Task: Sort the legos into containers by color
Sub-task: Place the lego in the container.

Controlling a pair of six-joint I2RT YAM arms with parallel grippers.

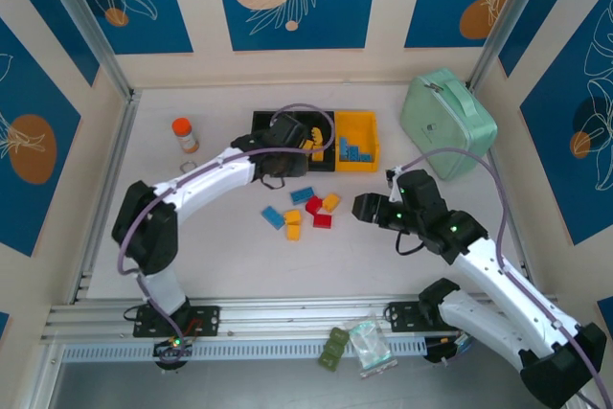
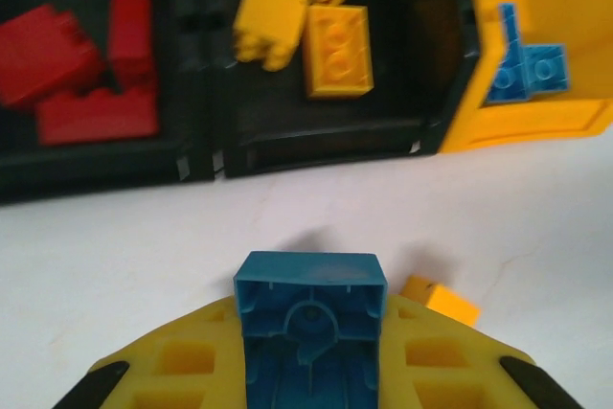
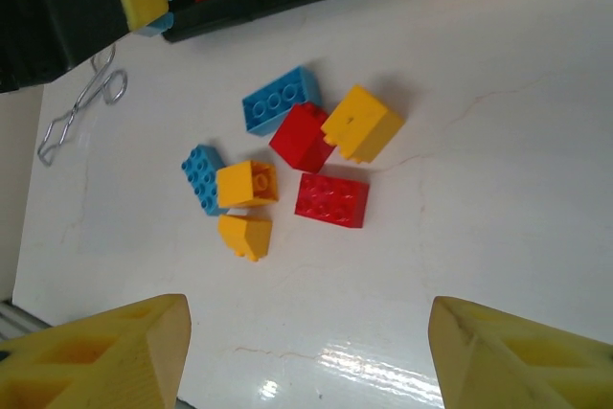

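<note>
Top external view showed a white tabletop [image 1: 220, 265] walled on three sides, with bare room along its left edge and across the near strip in front of the arm bases. Three joined containers stood at the middle of the far edge. The left black bin [image 2: 96, 165] held red bricks [image 2: 96, 112], heaped so that I could not count them. The middle black bin [image 2: 326, 141] held three yellow bricks [image 2: 337, 50]. The yellow bin [image 1: 356, 126] held at least two blue ones [image 2: 522, 69].

The left gripper [image 1: 295, 133] was clamped on a blue brick [image 2: 309, 318], hanging just in front of the bins' near wall. Its arm lay slantwise from the near left corner and covered part of the black bins from above.

Seven loose pieces lay bunched at the tabletop's middle: two blue legos [image 3: 281, 101], two red legos [image 3: 331, 200] and three yellow-orange legos [image 3: 362, 122], several touching.

The right gripper [image 3: 306, 352] hung just right of the bunch, spread wide and holding nothing.

A wire clip [image 3: 81, 107] lay left of the bunch. An orange-capped bottle [image 1: 184, 135] stood left of the bins, and a mint-green case [image 1: 447, 122] filled the far right corner.
</note>
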